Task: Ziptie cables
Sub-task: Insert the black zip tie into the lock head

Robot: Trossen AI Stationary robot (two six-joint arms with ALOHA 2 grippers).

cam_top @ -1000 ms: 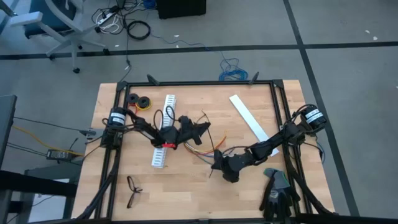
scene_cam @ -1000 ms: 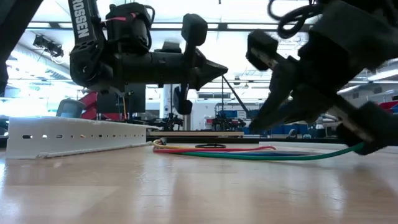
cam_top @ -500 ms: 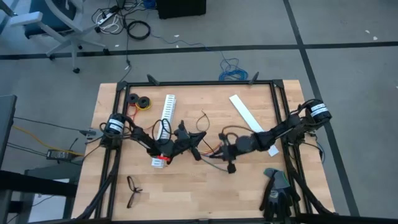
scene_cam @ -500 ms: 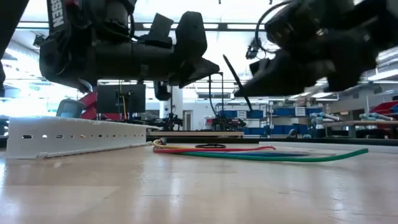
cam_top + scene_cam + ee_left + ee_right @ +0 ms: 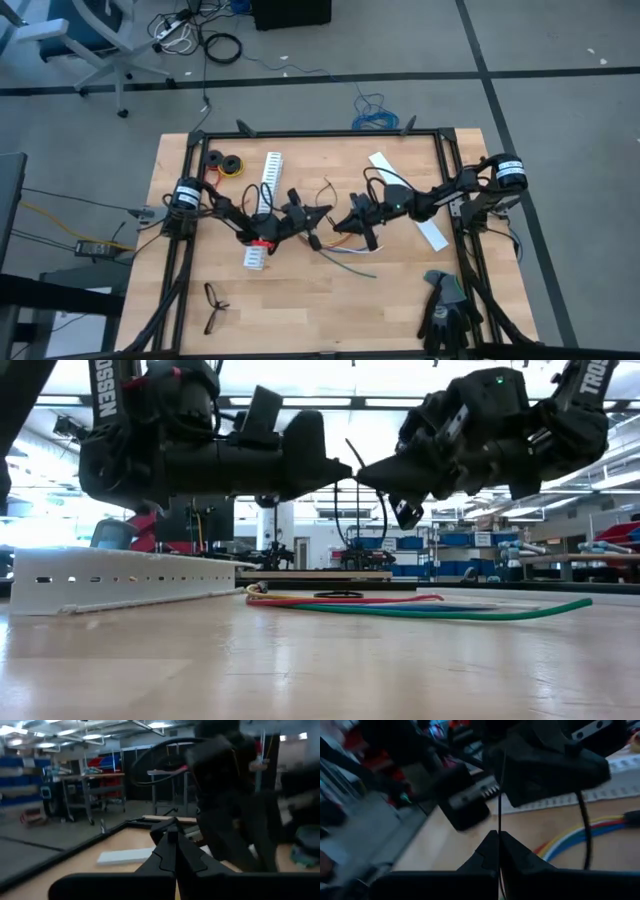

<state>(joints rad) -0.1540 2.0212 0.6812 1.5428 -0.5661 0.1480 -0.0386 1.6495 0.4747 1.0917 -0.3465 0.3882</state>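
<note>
Right arm swings up to meet the left over the cables

A second ago the right gripper (image 5: 338,222) hung low near the counter's middle, at the cables; it has since risen and swung round, and now points tip to tip at the left gripper (image 5: 322,211) above the cables (image 5: 400,605). The left gripper has drawn back slightly and dropped a little in the low view. A ziptie (image 5: 499,790) now stands upright from the right gripper's closed jaws. The green cable (image 5: 350,267) now lies uncovered on the counter.
</note>
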